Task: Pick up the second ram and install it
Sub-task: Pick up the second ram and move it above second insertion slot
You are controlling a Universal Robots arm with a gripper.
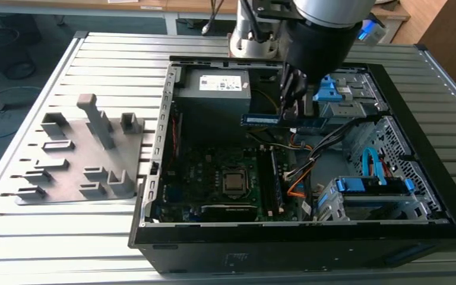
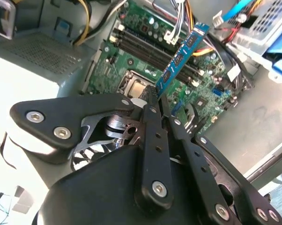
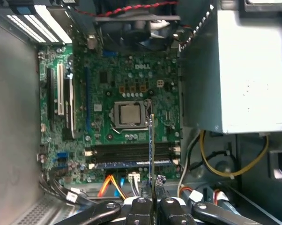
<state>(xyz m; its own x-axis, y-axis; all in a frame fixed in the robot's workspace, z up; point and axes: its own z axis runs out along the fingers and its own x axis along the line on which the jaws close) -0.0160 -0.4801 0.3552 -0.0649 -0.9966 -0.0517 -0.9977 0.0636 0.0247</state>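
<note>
Pincer (image 2: 156, 99) clamped on second ram (image 2: 181, 57), stick hanging above the motherboard (image 3: 127, 75) memory slots (image 3: 131, 151) inside the open case (image 1: 291, 236), white label (image 1: 221, 83) on the power supply (image 1: 212, 105).

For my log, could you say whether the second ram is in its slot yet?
Out: the gripper holds the second ram clear above the motherboard.
</note>
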